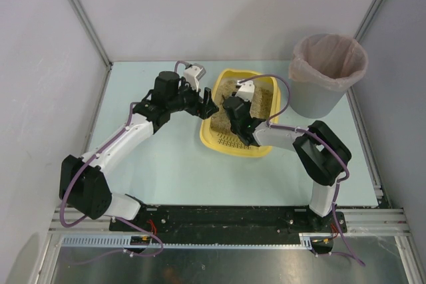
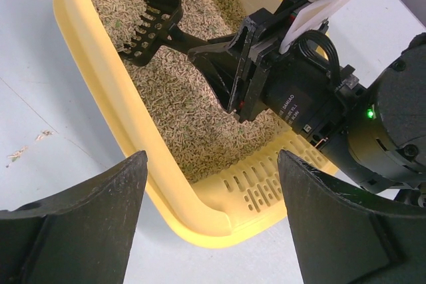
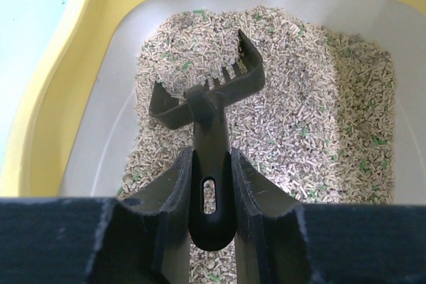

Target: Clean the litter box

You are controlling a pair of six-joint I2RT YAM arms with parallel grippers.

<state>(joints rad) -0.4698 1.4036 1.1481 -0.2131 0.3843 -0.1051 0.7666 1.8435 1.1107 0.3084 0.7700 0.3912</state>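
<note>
My right pincer point(image 3: 212, 164) pinches the black scoop point(image 3: 206, 98) by its handle. The head points straight ahead, along the long axis of the yellow litter box point(image 3: 40, 111), which lies between my arms on the tabletop point(image 1: 166, 177). My left pincer point(image 1: 208, 103) hangs spread beside its left rim.

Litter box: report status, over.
Right gripper shut on scoop handle, head over the litter. Left gripper open beside litter box left rim, apart from scoop. Bin far right, untouched.

The right gripper point(image 1: 231, 106) and black scoop point(image 2: 154, 23) block the middle of the litter box point(image 1: 214, 139), the left gripper point(image 1: 209, 103) its left side; the table point(image 1: 186, 171) in front has room.
</note>
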